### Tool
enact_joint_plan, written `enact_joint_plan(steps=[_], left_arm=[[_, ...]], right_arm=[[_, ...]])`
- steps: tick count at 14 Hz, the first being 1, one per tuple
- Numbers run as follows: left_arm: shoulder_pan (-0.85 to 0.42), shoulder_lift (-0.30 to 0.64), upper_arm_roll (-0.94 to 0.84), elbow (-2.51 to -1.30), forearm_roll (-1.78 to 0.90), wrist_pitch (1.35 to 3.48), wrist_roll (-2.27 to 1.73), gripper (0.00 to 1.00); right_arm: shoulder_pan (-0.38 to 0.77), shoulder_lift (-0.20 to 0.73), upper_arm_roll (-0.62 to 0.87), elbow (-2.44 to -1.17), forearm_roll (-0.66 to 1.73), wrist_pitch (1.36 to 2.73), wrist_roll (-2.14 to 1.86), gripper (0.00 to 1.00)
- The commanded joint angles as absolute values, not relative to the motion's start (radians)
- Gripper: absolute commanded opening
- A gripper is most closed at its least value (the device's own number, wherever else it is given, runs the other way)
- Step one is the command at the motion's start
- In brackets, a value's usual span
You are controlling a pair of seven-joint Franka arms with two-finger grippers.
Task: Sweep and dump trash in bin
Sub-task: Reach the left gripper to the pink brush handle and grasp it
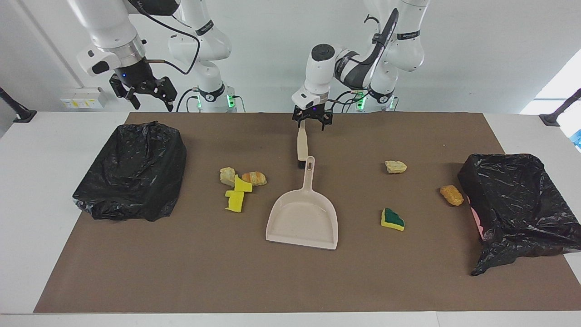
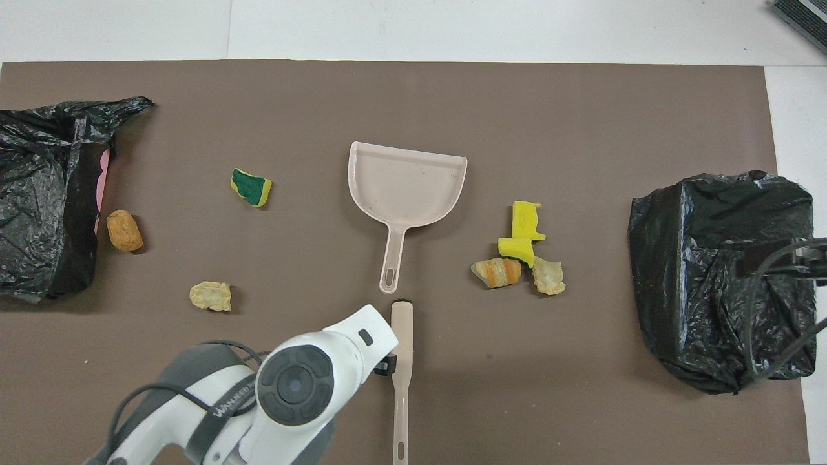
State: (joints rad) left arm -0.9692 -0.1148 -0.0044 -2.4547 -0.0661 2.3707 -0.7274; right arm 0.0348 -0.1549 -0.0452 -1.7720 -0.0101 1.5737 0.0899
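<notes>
left gripper (image 1: 312,121) is hovering with fingers apart over the brush (image 1: 302,146) handle; scraps (image 1: 239,182) are lying beside the dustpan (image 1: 303,218); off-center closing is risking the brush twisting; right gripper (image 1: 144,93), fingers apart, is waiting over the bin (image 1: 131,170).

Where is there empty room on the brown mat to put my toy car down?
The widest bare strip of the brown mat runs along its edge farthest from the robots, past the dustpan. There is also room between the dustpan and the green-topped sponge. It is crowded by the four scraps beside the dustpan.
</notes>
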Motion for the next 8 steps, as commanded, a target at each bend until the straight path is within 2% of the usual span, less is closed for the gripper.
enact_joint_plan(steps=[1,4,7,8], left_arm=[[-1.037,-0.129,0.015,-2.482,-0.074,2.402,-0.784,0.99],[-1.039,-0.127,0.017,-2.482,-0.075,2.402,-0.781,0.28],[-1.038,-0.129,0.017,-2.48,-0.08,2.388,-0.775,0.0],[-1.029,-0.126,0.018,-2.474,-0.08,2.379,-0.766,0.0]], right_arm=[[0.031,-0.169,-0.043,-1.81,-0.005,1.6,0.08,1.0],[0.031,-0.172,-0.043,-1.822,-0.005,1.598,0.078,1.0],[0.031,-0.17,-0.043,-1.824,-0.005,1.598,0.077,1.0],[0.031,-0.169,-0.043,-1.827,-0.005,1.6,0.074,1.0]])
